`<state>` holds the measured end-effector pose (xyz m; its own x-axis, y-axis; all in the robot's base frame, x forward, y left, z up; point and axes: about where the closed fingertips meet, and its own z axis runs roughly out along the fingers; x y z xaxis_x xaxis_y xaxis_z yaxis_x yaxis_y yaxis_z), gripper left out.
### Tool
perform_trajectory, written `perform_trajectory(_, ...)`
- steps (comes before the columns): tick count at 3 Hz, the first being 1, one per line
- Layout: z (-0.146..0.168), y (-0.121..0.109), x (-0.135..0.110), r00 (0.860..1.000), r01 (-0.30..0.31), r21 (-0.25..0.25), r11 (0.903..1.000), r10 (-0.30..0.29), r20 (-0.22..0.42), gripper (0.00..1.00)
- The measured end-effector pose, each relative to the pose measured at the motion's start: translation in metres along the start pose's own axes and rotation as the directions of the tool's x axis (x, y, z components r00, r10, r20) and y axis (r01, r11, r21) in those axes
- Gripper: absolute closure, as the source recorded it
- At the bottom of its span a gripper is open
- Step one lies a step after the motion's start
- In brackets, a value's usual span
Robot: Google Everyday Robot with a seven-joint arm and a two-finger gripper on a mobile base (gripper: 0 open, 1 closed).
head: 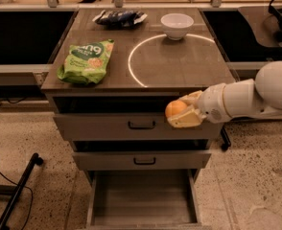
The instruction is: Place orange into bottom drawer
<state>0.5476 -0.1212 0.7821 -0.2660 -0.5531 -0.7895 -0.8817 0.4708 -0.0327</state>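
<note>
My gripper point(183, 111) is shut on the orange point(175, 109), a small round fruit held between cream fingers. It hangs in front of the top drawer front point(131, 125), below the cabinet's front edge and right of that drawer's black handle. The white arm point(249, 97) reaches in from the right. The bottom drawer point(141, 199) is pulled out at the foot of the cabinet, its flat grey floor bare. The orange is well above it and a little right of its middle.
On the cabinet top point(179, 66) lie a green snack bag point(87, 61), a dark packet point(120, 17) and a white bowl point(177, 25). The middle drawer front point(142, 160) sticks out slightly. A black stand leg point(16, 191) lies on the floor at left.
</note>
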Motion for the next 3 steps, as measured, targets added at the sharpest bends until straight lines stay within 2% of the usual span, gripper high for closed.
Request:
perform_trajectory(1, 0.016, 0.007, 0.039, 0.999, -0.045, -0.011, 0.9989, 0.045, 0.003, 1.0)
perform_trajectory(2, 0.038, 0.014, 0.077, 0.993, -0.111, -0.044, 0.9929, 0.112, 0.024, 1.0)
perform_trajectory(3, 0.038, 0.014, 0.077, 0.993, -0.111, -0.044, 0.9929, 0.112, 0.024, 1.0)
